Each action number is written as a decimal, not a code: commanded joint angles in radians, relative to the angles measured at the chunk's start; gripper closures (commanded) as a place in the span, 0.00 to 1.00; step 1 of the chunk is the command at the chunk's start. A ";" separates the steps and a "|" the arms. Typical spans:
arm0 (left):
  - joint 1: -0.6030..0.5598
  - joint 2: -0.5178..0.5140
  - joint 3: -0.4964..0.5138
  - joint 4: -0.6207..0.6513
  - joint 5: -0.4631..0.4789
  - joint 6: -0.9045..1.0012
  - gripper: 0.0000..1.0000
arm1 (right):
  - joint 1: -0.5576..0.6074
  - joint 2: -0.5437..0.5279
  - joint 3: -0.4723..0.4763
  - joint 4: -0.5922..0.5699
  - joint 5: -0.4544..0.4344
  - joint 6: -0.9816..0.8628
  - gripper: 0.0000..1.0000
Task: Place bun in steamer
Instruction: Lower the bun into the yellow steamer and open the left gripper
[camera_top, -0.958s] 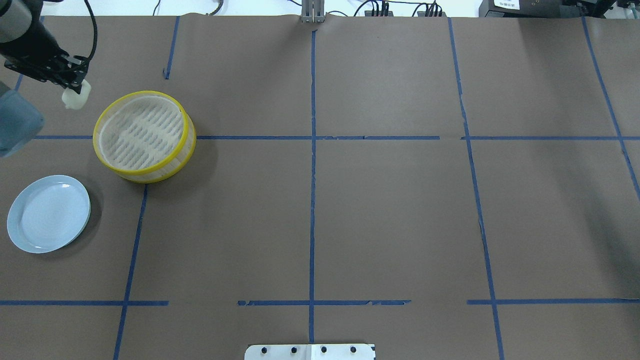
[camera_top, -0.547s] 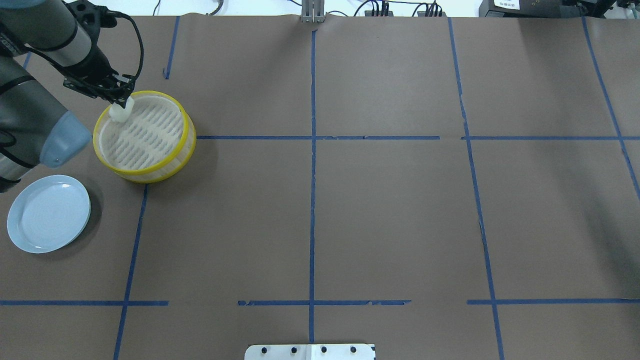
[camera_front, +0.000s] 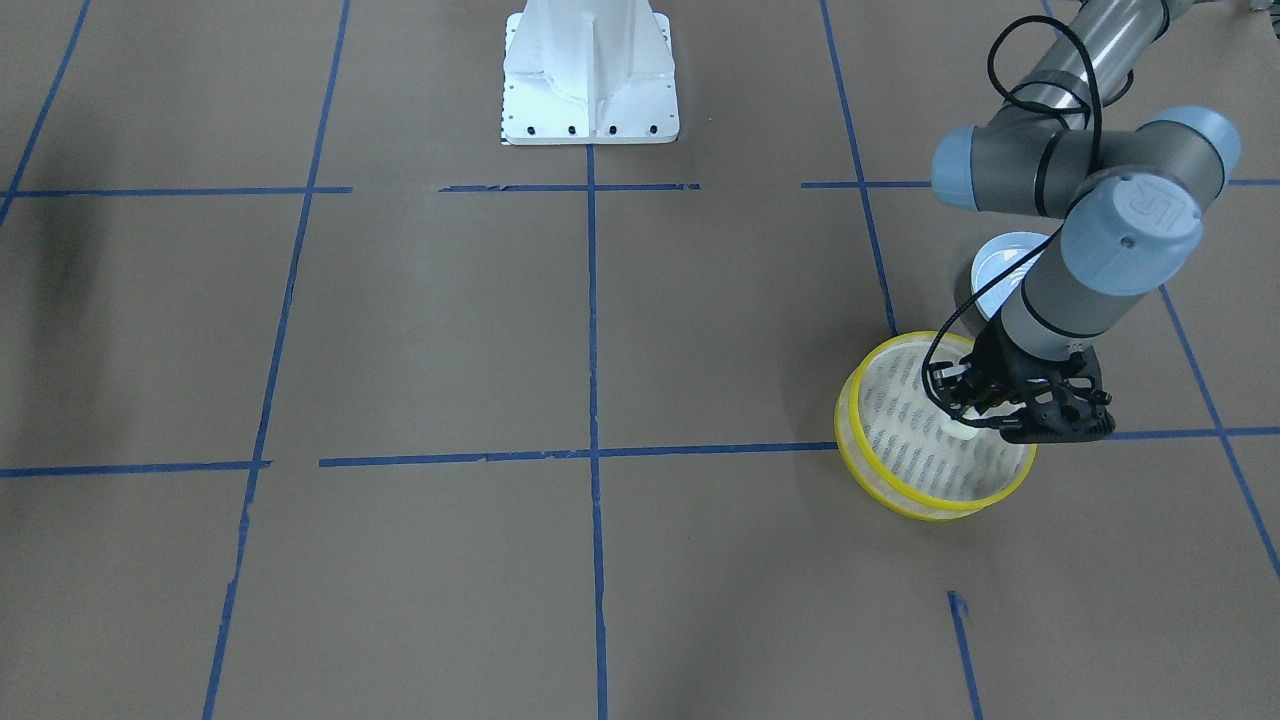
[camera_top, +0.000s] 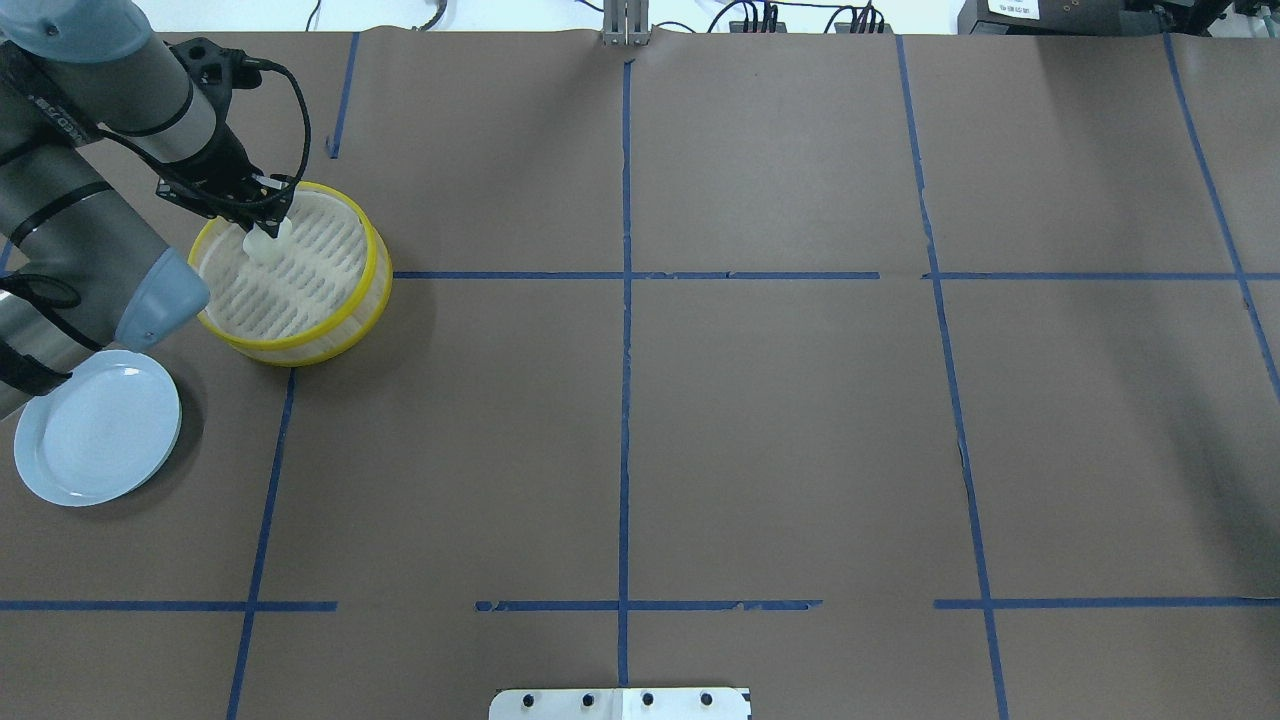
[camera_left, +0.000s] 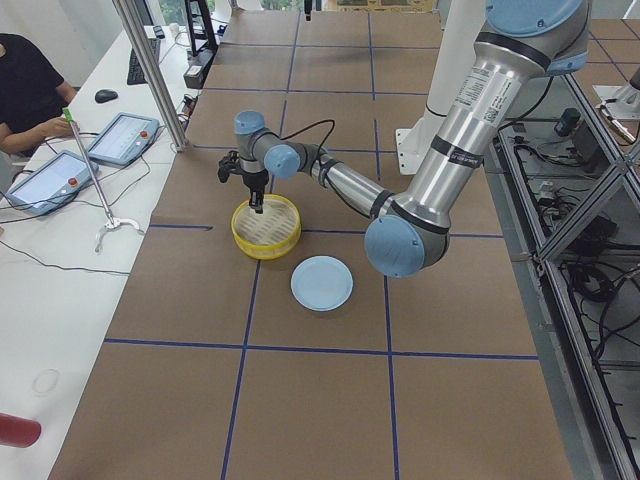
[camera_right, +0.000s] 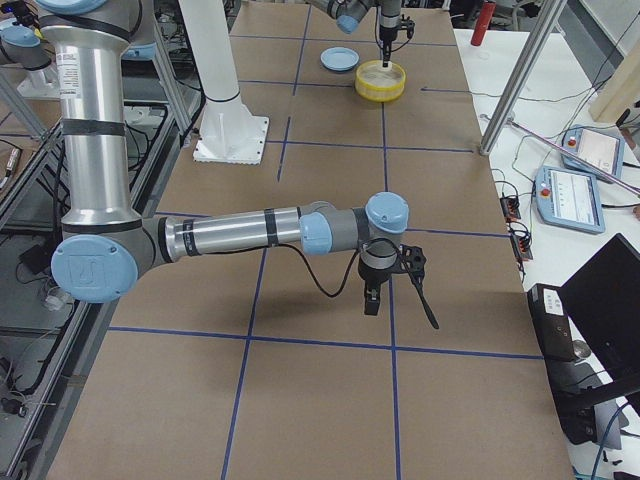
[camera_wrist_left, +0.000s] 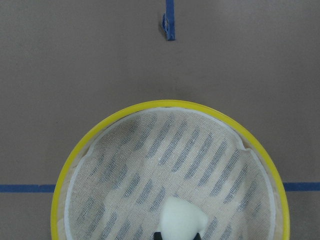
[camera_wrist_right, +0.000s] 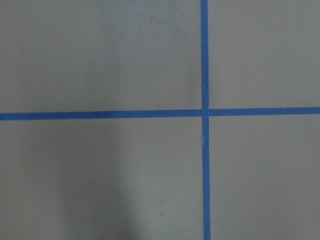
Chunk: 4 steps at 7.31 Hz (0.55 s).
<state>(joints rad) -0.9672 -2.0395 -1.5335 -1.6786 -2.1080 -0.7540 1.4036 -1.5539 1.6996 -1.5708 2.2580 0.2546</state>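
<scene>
The steamer (camera_top: 372, 262), a round basket with a yellow rim and a pale slatted bottom, stands at the table's far left. My left gripper (camera_top: 264, 222) is over its inside, near the far-left rim, shut on the bun (camera_top: 264, 245), a small cream-white lump. In the left wrist view the bun (camera_wrist_left: 181, 217) hangs over the slatted bottom inside the rim (camera_wrist_left: 170, 104). In the front-facing view the gripper (camera_front: 985, 412) is low over the steamer (camera_front: 905, 500). My right gripper (camera_right: 376, 292) shows in the exterior right view and at the top edge of the left view; I cannot tell if it is open.
A pale blue plate (camera_top: 98, 428) lies on the brown paper nearer the robot than the steamer, partly under my left arm's elbow (camera_top: 155, 300). Blue tape lines cross the table. The right wrist view shows only paper and a tape cross (camera_wrist_right: 204, 112).
My left gripper has carried the bun to the right, from outside the steamer's far-left side, over the rim, to above its inside. The steamer and plate have not moved.
</scene>
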 joint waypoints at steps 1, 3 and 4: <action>0.039 0.007 0.042 -0.047 0.002 -0.010 0.72 | 0.000 0.000 0.000 0.000 0.000 0.000 0.00; 0.057 0.010 0.047 -0.062 0.002 -0.030 0.59 | 0.000 0.000 0.000 0.000 0.000 0.000 0.00; 0.061 0.012 0.044 -0.062 0.002 -0.030 0.47 | 0.000 0.000 0.000 0.000 0.000 0.000 0.00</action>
<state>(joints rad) -0.9133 -2.0298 -1.4894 -1.7378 -2.1062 -0.7814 1.4036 -1.5539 1.6996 -1.5708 2.2580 0.2546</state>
